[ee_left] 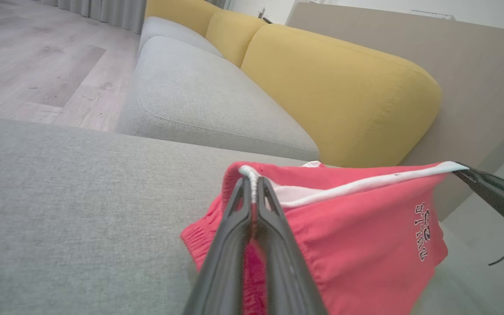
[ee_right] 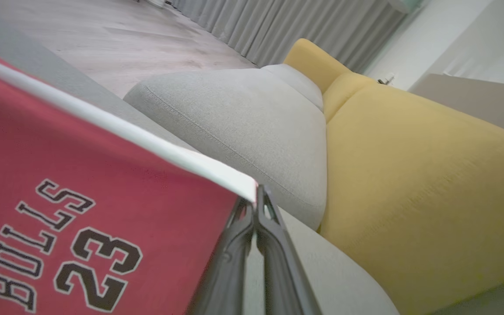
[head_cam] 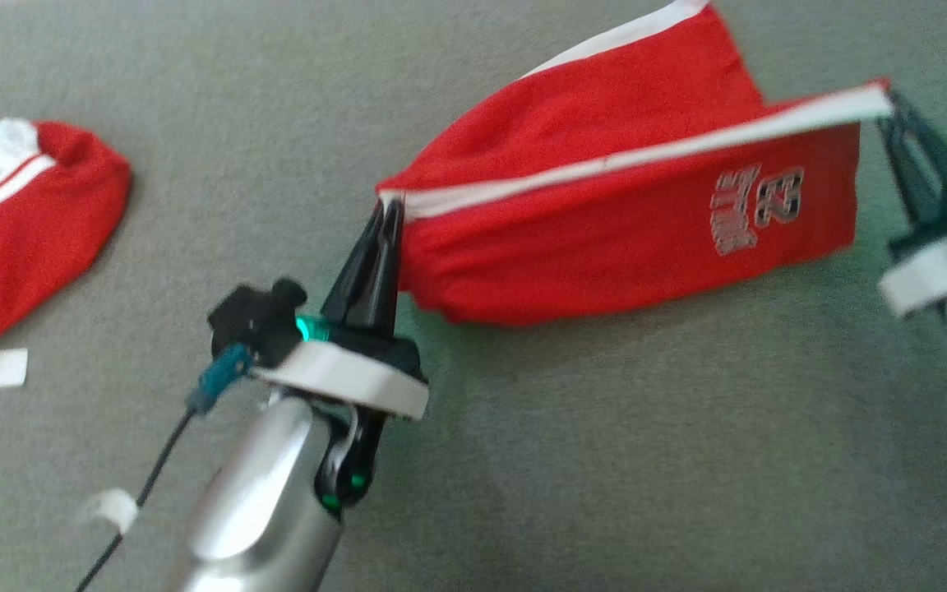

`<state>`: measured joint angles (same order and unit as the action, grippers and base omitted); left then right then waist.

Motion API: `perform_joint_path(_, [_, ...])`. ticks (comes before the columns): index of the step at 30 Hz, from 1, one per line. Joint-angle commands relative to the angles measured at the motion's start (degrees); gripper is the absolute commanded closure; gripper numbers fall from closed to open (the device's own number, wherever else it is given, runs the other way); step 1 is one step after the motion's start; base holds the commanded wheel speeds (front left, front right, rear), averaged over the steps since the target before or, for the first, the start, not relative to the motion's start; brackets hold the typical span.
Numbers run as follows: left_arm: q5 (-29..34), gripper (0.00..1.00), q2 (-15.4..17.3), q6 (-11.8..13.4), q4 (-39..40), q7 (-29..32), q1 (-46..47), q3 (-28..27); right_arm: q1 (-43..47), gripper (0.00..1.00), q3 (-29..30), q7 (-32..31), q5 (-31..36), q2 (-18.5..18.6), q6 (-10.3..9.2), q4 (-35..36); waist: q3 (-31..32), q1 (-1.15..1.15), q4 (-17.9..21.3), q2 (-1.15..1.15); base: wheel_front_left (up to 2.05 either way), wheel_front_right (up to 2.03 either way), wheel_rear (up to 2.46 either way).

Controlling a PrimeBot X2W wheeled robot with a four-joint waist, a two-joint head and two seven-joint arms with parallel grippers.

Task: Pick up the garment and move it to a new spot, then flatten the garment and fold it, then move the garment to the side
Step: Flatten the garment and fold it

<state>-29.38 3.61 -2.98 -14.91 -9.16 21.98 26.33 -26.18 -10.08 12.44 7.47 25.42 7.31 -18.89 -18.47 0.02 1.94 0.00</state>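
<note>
Now the red garment (head_cam: 630, 214) is stretched out between the two claws over the grey seat (head_cam: 572, 460). In the head view it runs from the middle of the picture out toward 2 o'clock, with a white stripe pulled straight along its upper edge. The left claw (head_cam: 390, 210) is at the garment's 9 o'clock end. Its dark fingers are pinched shut on the gathered corner where the white stripe ends. The right claw (head_cam: 890, 100) is at the 3 o'clock end, also closed tight, gripping the white-trimmed corner there. The print "BULLS 23" (ee_right: 59, 245) is on the red cloth near the right claw. A shadow lies on the seat beneath the cloth; whether the lower edge touches the seat I cannot tell. A second red and white cloth (head_cam: 30, 230) lies crumpled on the seat at 9 o'clock in the head view, well apart from the held one. The left wrist view has yellow back cushions (ee_left: 344, 87) toward 12 o'clock and a wooden floor (ee_left: 37, 65) toward 10 o'clock.
</note>
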Motion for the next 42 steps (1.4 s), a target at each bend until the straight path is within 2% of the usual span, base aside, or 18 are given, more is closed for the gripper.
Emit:
perform_joint_path(1, [-0.53, 1.00, -0.05, 0.25, 0.95, -0.55, 2.30, -1.38, -1.58, 1.00, -1.48, -0.29, -0.66, 2.04, 0.18, 0.40, -2.73, -0.02, -2.49, 0.00, 0.00, 0.00, 0.00])
perform_joint_path(6, [-4.12, 1.00, -0.66, -0.44, -4.37, -2.55, 9.76, 1.05, -13.38, 1.00, -8.36, -1.22, -3.82, 6.17, 0.18, -8.10, -5.78, -0.02, -5.76, 0.00, 0.00, 0.00, 0.00])
perform_joint_path(12, [-10.00, 1.00, -0.71, -0.80, -9.62, -3.37, 16.44, 6.39, -21.59, 1.00, -15.37, -1.44, -7.20, 6.68, 0.18, -16.03, -7.72, -0.02, -7.75, 0.00, 0.00, 0.00, 0.00])
perform_joint_path(13, [-10.63, 1.00, -0.71, -0.79, -10.54, -3.61, 17.38, 7.14, -22.66, 0.91, -16.30, -1.29, -7.58, 6.46, 0.18, -17.22, -7.91, -0.02, -7.89, 0.00, 0.00, 0.00, 0.00])
perform_joint_path(14, [-11.24, 1.00, -0.72, -0.74, -11.47, -3.86, 18.22, 7.79, -23.68, 0.71, -16.98, -1.05, -7.87, 6.16, 0.18, -18.36, -8.06, -0.02, -7.98, 0.00, 0.00, 0.00, 0.00])
perform_joint_path(15, [-11.64, 0.89, -0.72, -0.64, -12.39, -4.13, 18.98, 8.34, -24.58, 0.25, -17.41, -0.73, -8.13, 5.77, 0.18, -19.40, -8.19, -0.02, -8.03, 0.00, 0.00, 0.00, 0.00])
perform_joint_path(16, [-12.01, 0.72, -0.72, -0.57, -13.27, -4.41, 19.66, 8.82, -25.48, 0.00, -17.44, -0.18, -8.23, 5.32, 0.18, -20.28, -8.26, -0.02, -8.04, 0.00, 0.00, 0.00, 0.00])
perform_joint_path(17, [-12.30, 0.49, -0.72, -0.31, -14.00, -4.74, 20.19, 9.14, -26.21, 0.00, -17.20, 0.46, -8.11, 4.84, 0.18, -21.00, -8.26, -0.02, -8.05, 0.00, 0.00, 0.00, 0.00])
perform_joint_path(18, [-12.42, 0.00, -0.72, 0.08, -14.58, -5.06, 20.60, 9.31, -26.62, 0.00, -16.92, 1.00, -7.95, 4.32, 0.18, -21.66, -8.19, -0.02, -8.06, 0.00, 0.00, 0.00, 0.00])
perform_joint_path(23, [-10.05, 0.00, -0.72, 2.37, -14.63, -5.78, 19.63, 8.20, -24.85, 0.00, -13.05, 2.41, -9.63, 1.04, 0.18, -22.91, -6.61, -0.02, -8.01, 0.00, 0.00, 0.00, 0.00])
perform_joint_path(28, [0.33, 0.00, -0.73, 6.63, -6.19, -5.82, 12.78, 1.82, -19.49, 0.00, -9.71, 2.53, -16.51, -0.76, 0.18, -23.12, -4.53, -0.02, -8.37, 0.00, 0.00, 0.00, 0.00])
perform_joint_path(31, [7.38, 0.00, -0.73, 8.77, 0.58, -5.83, 6.86, -1.27, -17.13, 0.00, -9.17, 2.54, -21.57, -0.15, 0.18, -25.01, -3.57, -0.02, -9.15, 0.00, 0.00, 0.00, 0.00])
perform_joint_path(32, [7.38, 0.00, -0.73, 8.77, 0.58, -5.83, 6.86, -1.27, -17.13, 0.00, -9.17, 2.54, -21.57, -0.15, 0.18, -25.01, -3.57, -0.02, -9.15, 0.00, 0.00, 0.00, 0.00])
perform_joint_path(37, [14.82, 0.00, -0.73, 10.34, 8.66, -5.83, -1.78, -4.21, -15.80, 0.00, -9.30, 0.62, -30.45, 1.93, 0.18, -28.60, -3.01, -0.02, -11.18, 0.00, 0.00, 0.00, 0.00])
perform_joint_path(42, [18.72, 0.00, -0.73, 10.85, 12.67, -5.83, -5.81, -4.78, -15.81, 0.00, -11.28, -4.31, -36.74, 3.75, 0.18, -32.12, -3.60, -0.02, -13.50, 0.00, 0.00, 0.00, 0.00])
